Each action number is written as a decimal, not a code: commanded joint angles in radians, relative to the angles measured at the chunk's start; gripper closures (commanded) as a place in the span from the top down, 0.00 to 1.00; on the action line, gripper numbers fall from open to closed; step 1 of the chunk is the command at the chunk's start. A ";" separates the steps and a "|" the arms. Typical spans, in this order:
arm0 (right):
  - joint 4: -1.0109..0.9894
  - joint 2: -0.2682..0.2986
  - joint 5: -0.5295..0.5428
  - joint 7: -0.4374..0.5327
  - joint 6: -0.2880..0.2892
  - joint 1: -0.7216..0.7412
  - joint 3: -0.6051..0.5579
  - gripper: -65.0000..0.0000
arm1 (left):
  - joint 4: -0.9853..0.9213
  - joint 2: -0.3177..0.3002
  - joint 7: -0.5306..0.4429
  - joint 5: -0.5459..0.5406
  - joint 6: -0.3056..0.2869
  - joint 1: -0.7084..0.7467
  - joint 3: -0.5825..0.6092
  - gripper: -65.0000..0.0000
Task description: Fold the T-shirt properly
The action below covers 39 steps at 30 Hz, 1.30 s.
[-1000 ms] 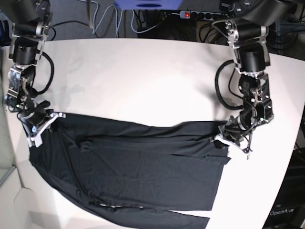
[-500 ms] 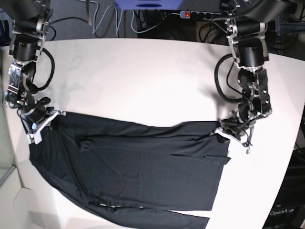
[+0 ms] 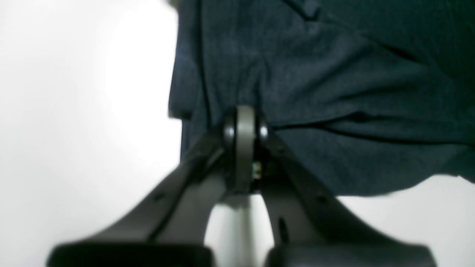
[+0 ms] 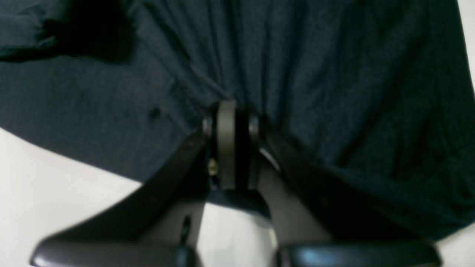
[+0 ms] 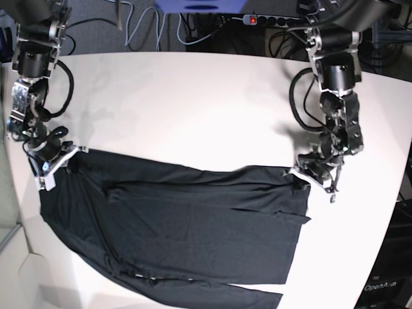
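Note:
The black T-shirt (image 5: 193, 219) lies spread across the near half of the white table (image 5: 193, 109), with a sleeve trailing to the front edge. At the garment's far right corner my left gripper (image 5: 301, 177) is shut on the fabric. The left wrist view shows its fingertips (image 3: 245, 124) pinched on the T-shirt (image 3: 334, 92) edge. My right gripper (image 5: 64, 161) is shut on the far left corner. In the right wrist view the cloth (image 4: 315, 74) bunches into pleats at the closed tips (image 4: 227, 118).
A power strip (image 5: 270, 20) and loose cables (image 5: 148, 29) lie beyond the table's back edge. The table's left edge runs close beside the right arm, and its right edge lies just past the left arm.
Both grippers have moved a little toward the back of the table, drawing the shirt's far edge with them. Both stay shut on the fabric.

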 commanded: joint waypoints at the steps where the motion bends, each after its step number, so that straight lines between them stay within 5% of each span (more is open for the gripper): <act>1: 0.003 0.025 -0.024 -0.047 0.008 -0.013 0.004 0.04 | 0.002 -0.018 0.041 0.025 0.013 -0.005 0.002 0.00; 5: 0.004 0.032 -0.024 -0.047 0.011 -0.038 0.004 0.04 | 0.005 -0.050 0.042 0.017 0.010 0.015 0.002 0.00; 12: 0.006 0.045 -0.021 -0.047 0.013 -0.095 0.005 0.04 | 0.005 -0.081 0.107 0.023 -0.099 0.041 -0.006 0.00; 35: 0.007 0.046 -0.021 0.183 0.014 -0.314 0.005 0.04 | 0.389 -0.084 0.191 0.017 -0.098 0.312 -0.010 0.00; 39: 0.007 0.046 -0.021 0.195 0.054 -0.320 0.005 0.04 | 0.475 -0.074 0.191 0.014 -0.099 0.329 -0.078 0.00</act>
